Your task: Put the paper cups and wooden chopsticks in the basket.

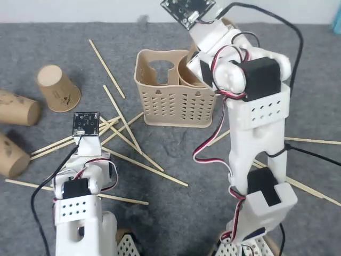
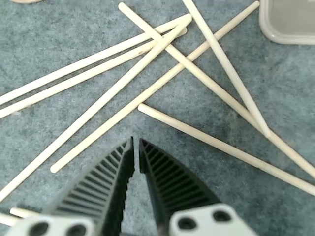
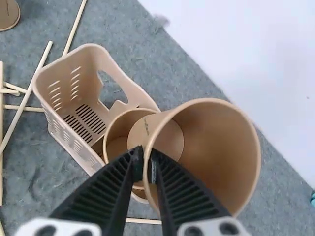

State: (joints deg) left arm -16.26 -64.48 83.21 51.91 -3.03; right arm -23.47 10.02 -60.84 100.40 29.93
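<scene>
My right gripper (image 3: 146,153) is shut on the rim of a brown paper cup (image 3: 211,147), held tilted above the tan basket (image 3: 64,93). A second cup (image 3: 118,137) stands inside the basket (image 1: 173,101). My left gripper (image 2: 136,143) hangs shut and holding nothing just above the grey carpet, among crossed wooden chopsticks (image 2: 206,79). The end of one chopstick (image 2: 147,109) lies right ahead of its tips. In the high view, the left arm (image 1: 88,160) is over the chopstick pile (image 1: 122,118). Three more cups lie at the left: one (image 1: 57,88), another (image 1: 18,106) and a third (image 1: 10,154).
More chopsticks lie scattered: one left of the basket (image 1: 106,61), several at the right (image 1: 311,141) and near the left arm's base (image 1: 122,200). The basket's corner (image 2: 290,22) is close to the left gripper. A white wall (image 3: 236,44) borders the carpet's far edge.
</scene>
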